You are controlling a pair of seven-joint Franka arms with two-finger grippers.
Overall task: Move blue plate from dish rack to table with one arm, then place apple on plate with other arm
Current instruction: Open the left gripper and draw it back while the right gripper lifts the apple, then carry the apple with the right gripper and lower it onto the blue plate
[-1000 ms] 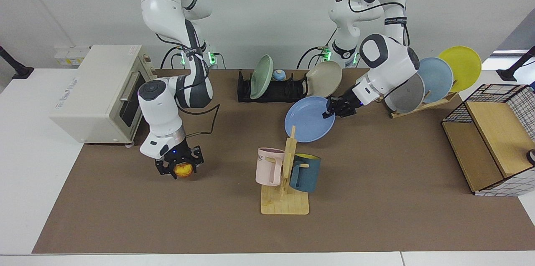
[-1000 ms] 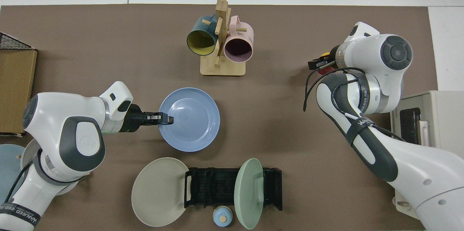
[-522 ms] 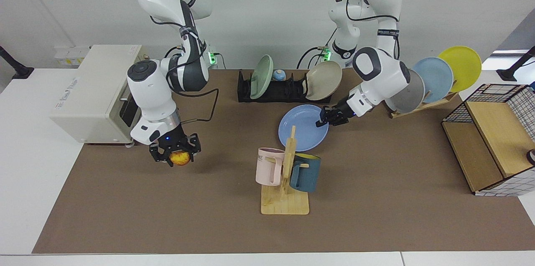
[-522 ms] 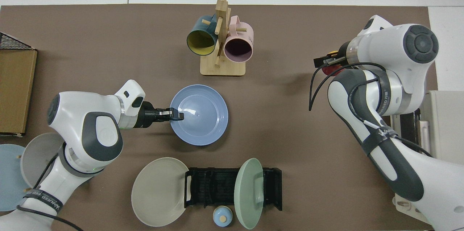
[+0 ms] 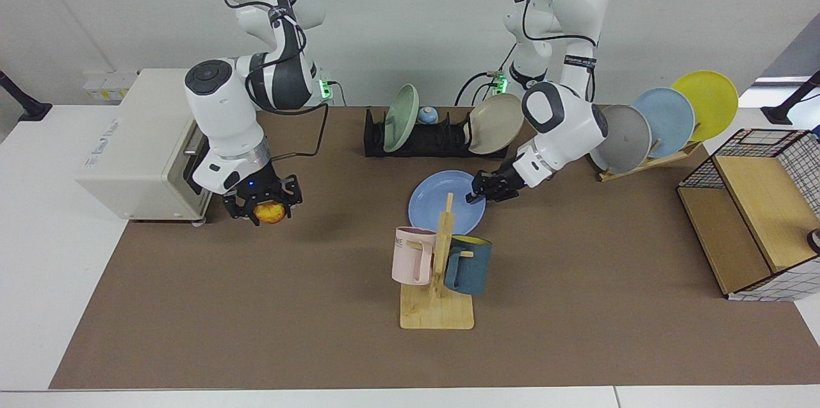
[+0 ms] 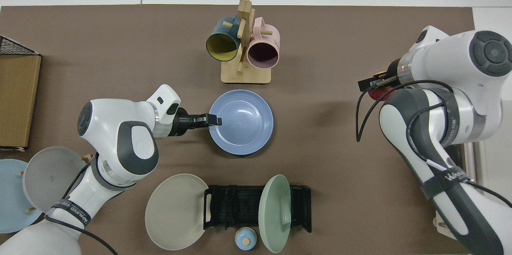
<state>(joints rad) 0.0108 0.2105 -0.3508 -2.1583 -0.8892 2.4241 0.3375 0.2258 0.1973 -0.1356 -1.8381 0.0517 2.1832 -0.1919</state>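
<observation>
The blue plate [image 5: 442, 200] [image 6: 241, 122] hangs low over the brown table [image 5: 256, 318] [image 6: 120, 47], just behind the mug stand. My left gripper [image 5: 478, 195] [image 6: 214, 120] is opening at its rim, on the side toward the wooden plate rack. Whether the plate touches the mat I cannot tell. The apple [image 5: 270, 211] [image 6: 376, 93], red and yellow, is held above the mat in front of the toaster oven, with my right gripper [image 5: 266, 206] [image 6: 373, 85] shut on it. The black dish rack [image 5: 423, 139] [image 6: 240, 207] stands at the back.
A green plate [image 5: 401, 109] stands in the dish rack and a beige plate [image 5: 496, 123] leans at its end. The mug stand [image 5: 437, 280] [image 6: 245, 47] holds a pink and a dark blue mug. The toaster oven [image 5: 141, 139], a wooden plate rack [image 5: 666, 116] and a wire crate [image 5: 756, 203] line the sides.
My left gripper has carried the blue plate away from the wooden rack toward the mug stand. My right gripper has lifted the apple and drawn it back toward the toaster oven.
</observation>
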